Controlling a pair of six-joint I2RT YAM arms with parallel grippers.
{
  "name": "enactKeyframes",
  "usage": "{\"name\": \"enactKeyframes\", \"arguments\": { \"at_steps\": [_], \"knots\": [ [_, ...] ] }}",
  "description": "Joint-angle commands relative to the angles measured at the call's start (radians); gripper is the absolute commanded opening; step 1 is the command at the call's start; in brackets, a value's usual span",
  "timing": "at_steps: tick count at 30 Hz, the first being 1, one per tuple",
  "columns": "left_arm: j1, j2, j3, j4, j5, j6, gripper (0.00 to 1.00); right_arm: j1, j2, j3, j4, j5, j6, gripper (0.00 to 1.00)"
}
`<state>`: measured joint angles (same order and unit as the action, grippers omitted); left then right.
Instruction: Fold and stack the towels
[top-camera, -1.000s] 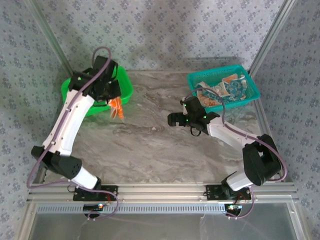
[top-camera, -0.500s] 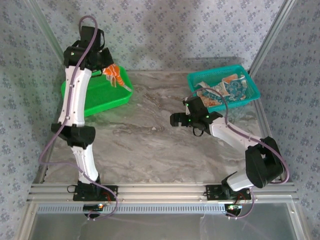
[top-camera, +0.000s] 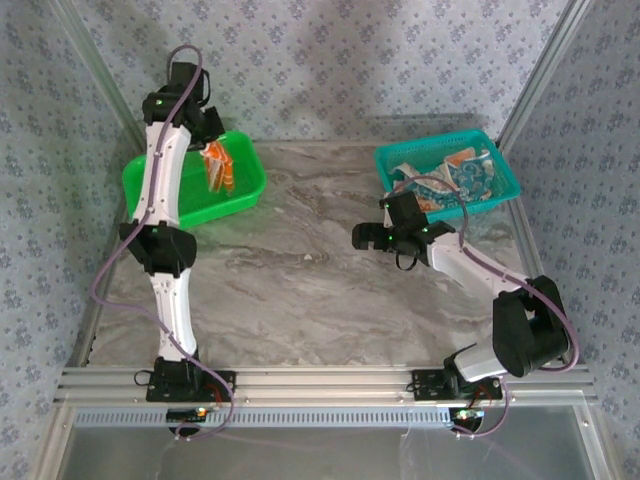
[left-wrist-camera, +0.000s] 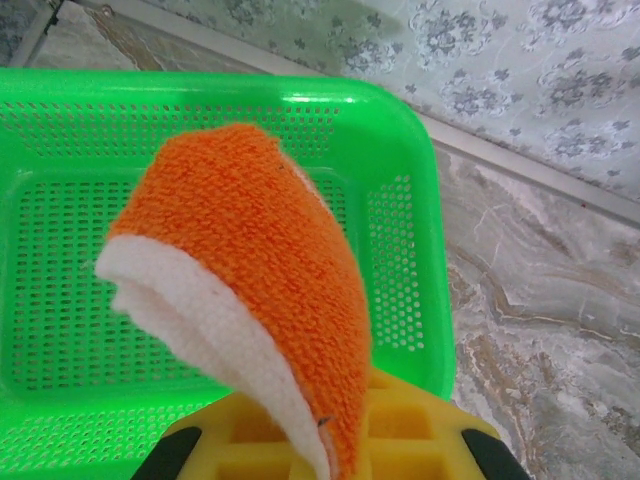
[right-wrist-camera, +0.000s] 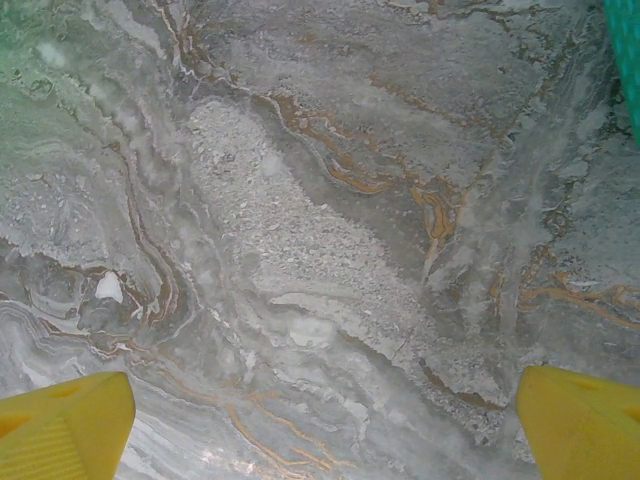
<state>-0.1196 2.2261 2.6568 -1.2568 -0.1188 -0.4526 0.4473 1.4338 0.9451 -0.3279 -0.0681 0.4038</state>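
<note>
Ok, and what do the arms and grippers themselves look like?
The left arm and right arm match: white rounded links, black joints with small green lights, a mauve cable looped along each. The left gripper and right gripper have blocky yellow fingers.
</note>
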Motion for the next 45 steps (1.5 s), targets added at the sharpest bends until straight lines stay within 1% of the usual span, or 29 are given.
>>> {"name": "enactKeyframes", "arguments": {
  "at_steps": [1,8,12,16,20,24,29,36,40,42,45],
  "knots": [
    [-0.032,0.064,0.082,0.023,0.068,0.004,0.00,-0.032,-0.018,-0.012,-0.037,-0.038,-0.007,1.00],
    [-0.054,0.135,0.099,0.135,0.198,-0.054,0.00,-0.077,-0.016,-0.025,-0.038,-0.075,-0.021,1.00],
    [-0.038,0.167,0.106,0.139,0.267,-0.076,0.00,-0.096,-0.007,-0.031,-0.031,-0.089,-0.027,1.00],
    [-0.026,0.177,0.107,0.121,0.297,-0.067,0.00,-0.101,0.024,-0.016,-0.014,-0.093,-0.036,1.00],
    [-0.017,0.169,0.104,0.118,0.305,-0.067,0.00,-0.099,0.060,0.002,0.004,-0.108,-0.026,1.00],
    [-0.020,0.170,0.104,0.141,0.336,-0.088,0.00,-0.089,0.085,0.018,0.008,-0.118,-0.023,1.00],
    [-0.026,0.164,0.106,0.158,0.344,-0.100,0.00,-0.084,0.093,0.023,0.009,-0.119,-0.025,1.00],
    [-0.004,0.144,0.105,0.111,0.346,-0.083,0.00,-0.074,0.110,0.030,0.015,-0.127,-0.021,1.00],
    [0.025,0.123,0.096,0.048,0.324,-0.040,0.00,-0.056,0.132,0.056,0.013,-0.125,-0.020,1.00],
    [0.052,0.097,0.057,0.030,0.319,-0.017,0.00,-0.041,0.144,0.072,0.011,-0.125,-0.021,1.00],
    [0.098,0.020,-0.094,0.053,0.292,0.027,0.00,-0.018,0.168,0.101,0.009,-0.120,-0.017,1.00]
  ]
}}
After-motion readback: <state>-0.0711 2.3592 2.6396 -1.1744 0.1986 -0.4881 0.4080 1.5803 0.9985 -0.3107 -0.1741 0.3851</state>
